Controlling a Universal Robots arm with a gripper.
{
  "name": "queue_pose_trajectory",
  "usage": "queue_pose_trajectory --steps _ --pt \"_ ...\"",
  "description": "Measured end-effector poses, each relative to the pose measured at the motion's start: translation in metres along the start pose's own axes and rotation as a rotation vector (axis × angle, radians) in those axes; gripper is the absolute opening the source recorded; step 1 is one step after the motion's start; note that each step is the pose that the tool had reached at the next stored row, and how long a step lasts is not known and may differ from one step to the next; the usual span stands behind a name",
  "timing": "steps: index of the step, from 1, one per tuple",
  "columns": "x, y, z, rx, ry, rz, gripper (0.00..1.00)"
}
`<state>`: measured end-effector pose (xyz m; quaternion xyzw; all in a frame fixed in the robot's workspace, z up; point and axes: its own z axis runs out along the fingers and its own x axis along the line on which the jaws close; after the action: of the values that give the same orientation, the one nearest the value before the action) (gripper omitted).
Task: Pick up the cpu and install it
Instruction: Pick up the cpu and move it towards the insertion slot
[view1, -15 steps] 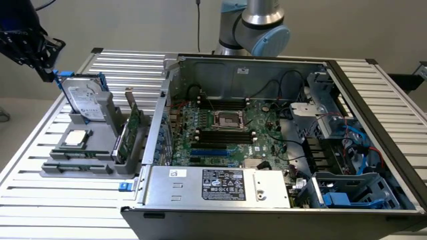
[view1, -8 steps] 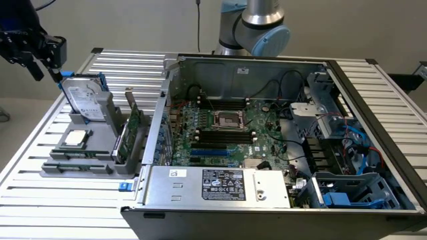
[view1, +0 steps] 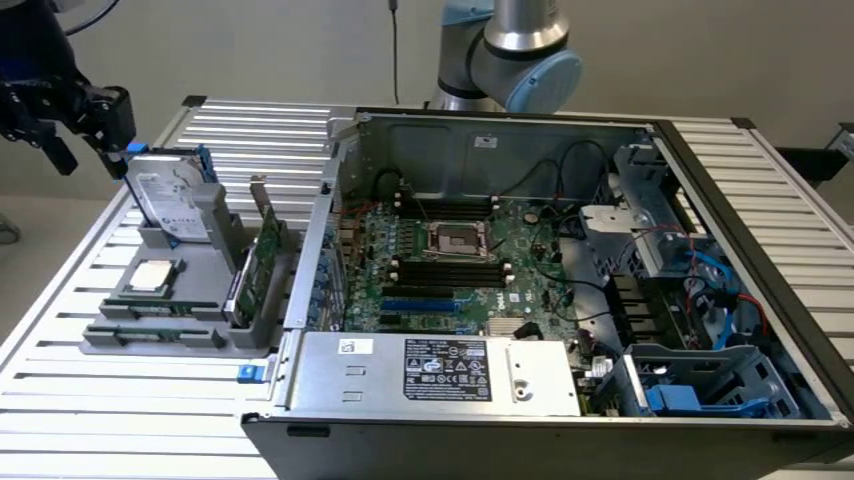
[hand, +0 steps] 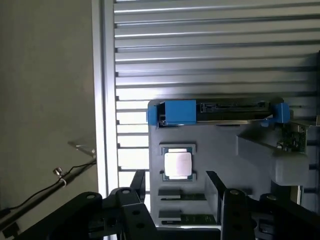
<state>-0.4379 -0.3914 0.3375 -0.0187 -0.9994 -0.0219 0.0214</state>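
The cpu (view1: 154, 277) is a small silver square lying flat in its seat on the grey parts holder (view1: 134, 340), at the exterior view's left. In the wrist view the cpu (hand: 177, 164) sits between my two black fingers (hand: 136, 186), well below them. My gripper (view1: 87, 150) hangs high over the cpu's part of the holder, to one side of the upright hard drive (view1: 167, 190). Its jaws stand open with nothing in them. The empty socket (view1: 461, 240) sits mid-motherboard inside the open computer case (view1: 534, 390).
Green circuit cards (view1: 267, 260) stand upright on the holder beside the case wall. The blue-framed hard drive (hand: 215, 112) edges the holder. A slatted metal table (view1: 80, 420) carries everything. Cables and drive cages (view1: 694, 300) crowd the case's right side. A loose wire (hand: 60, 175) lies off the table.
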Motion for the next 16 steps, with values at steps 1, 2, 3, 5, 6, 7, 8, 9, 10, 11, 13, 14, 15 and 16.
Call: queue_pose_trajectory --steps 1,2,3,5,6,7,8,9,10,11,13,14,15,16 --pt "0.000 -0.0031 0.0016 0.0000 0.0002 0.000 0.60" --pt "0.000 -0.0057 0.0033 0.0001 0.0001 0.000 0.60" --pt "0.000 -0.0073 0.0051 -0.0001 0.0000 0.000 0.60" --pt "-0.001 -0.0099 0.0087 -0.0001 0.0000 0.000 0.62" --pt "-0.001 -0.0106 0.0105 -0.0001 0.0000 0.000 0.62" --pt "-0.001 -0.0110 0.0122 0.0000 0.0001 0.000 0.67" --pt "-0.001 -0.0113 0.0140 0.0000 0.0000 0.000 0.67" --pt "-0.001 -0.0115 0.0158 0.0001 0.0001 0.000 0.67" --pt "-0.002 -0.0116 0.0175 0.0001 0.0002 0.000 0.67" --pt "-0.002 -0.0117 0.0193 0.0000 0.0001 0.000 0.67" --pt "-0.003 -0.0119 0.0230 0.0000 0.0000 0.000 0.67" --pt "-0.003 -0.0120 0.0248 0.0000 0.0000 0.000 0.67" --pt "-0.004 -0.0121 0.0266 0.0000 0.0001 0.000 0.67" --pt "-0.004 -0.0122 0.0284 0.0000 0.0001 0.000 0.67"
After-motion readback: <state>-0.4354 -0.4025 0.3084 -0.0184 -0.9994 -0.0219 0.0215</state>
